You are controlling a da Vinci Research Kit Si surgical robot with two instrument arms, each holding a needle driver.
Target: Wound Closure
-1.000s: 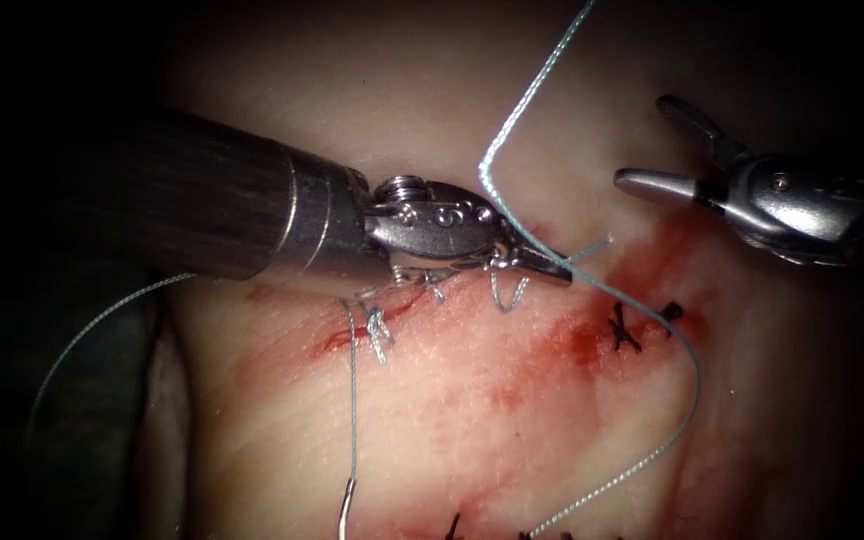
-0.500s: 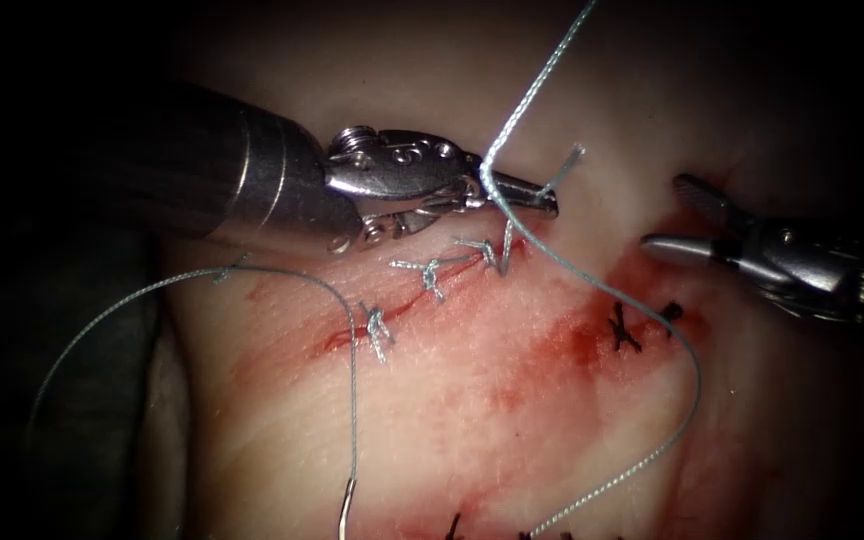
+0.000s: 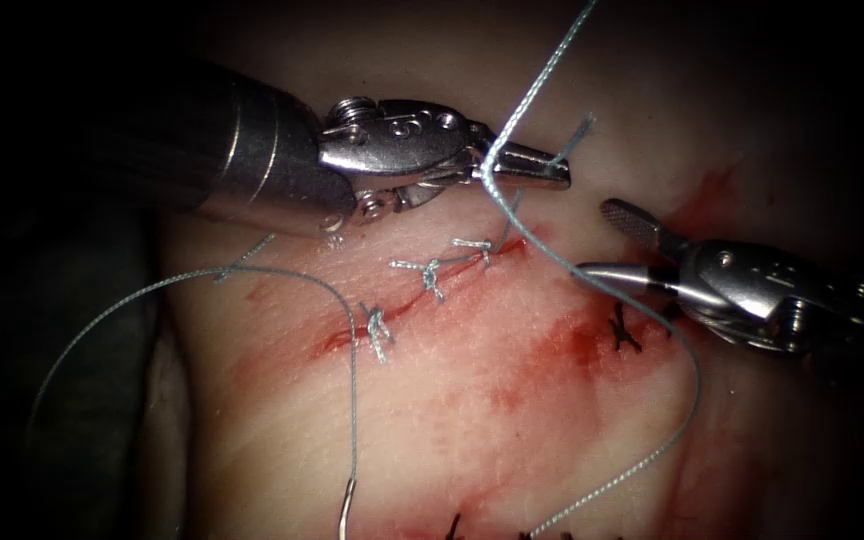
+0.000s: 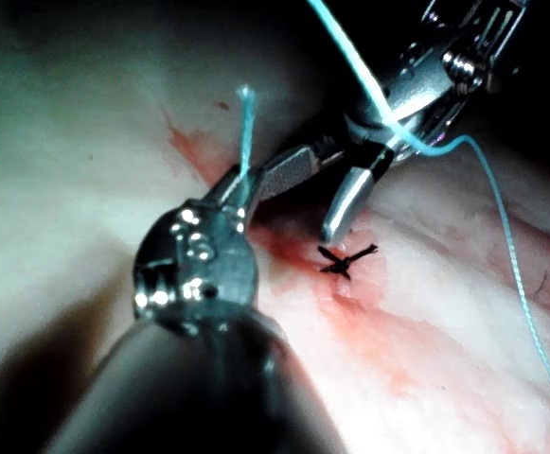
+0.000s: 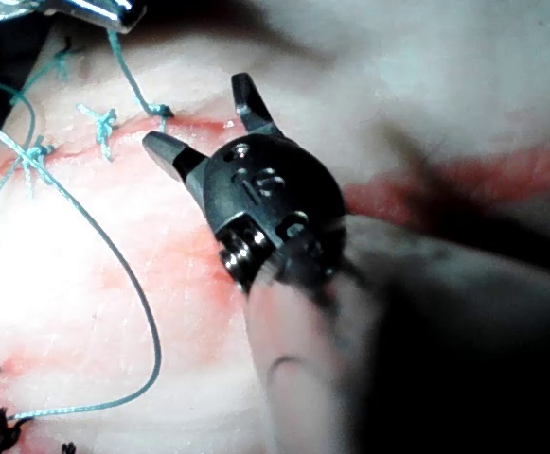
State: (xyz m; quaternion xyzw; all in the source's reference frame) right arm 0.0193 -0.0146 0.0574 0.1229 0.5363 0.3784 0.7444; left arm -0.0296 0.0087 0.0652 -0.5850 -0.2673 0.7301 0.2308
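Observation:
The left tool (image 3: 540, 172) hangs above the upper end of the cut (image 3: 422, 290), its jaws shut on a short thread end (image 3: 578, 135) that runs down to the top stitch (image 3: 482, 248). In the left wrist view the left tool (image 4: 239, 192) pinches that thread end (image 4: 246, 128). The right tool (image 3: 600, 242) is open and holds nothing, just right of the cut; it is also seen as the right tool (image 5: 199, 113). The needle (image 3: 346, 508) lies free on the tissue at the lower edge, held by neither tool. The long thread (image 3: 694, 380) sweeps past the left jaws and over the right tool.
Three pale knotted stitches (image 3: 432, 275) sit along the cut. A black stitch (image 3: 622, 330) lies right of it under the right tool, with more black stitches (image 3: 455, 524) at the lower edge. Red fluid (image 3: 552, 350) stains the tissue. The needle's thread (image 3: 102, 320) loops left.
The left tool rose from the cut with the thread end, drawing it upward. The right tool, still open, moved left and down toward the cut's upper end.

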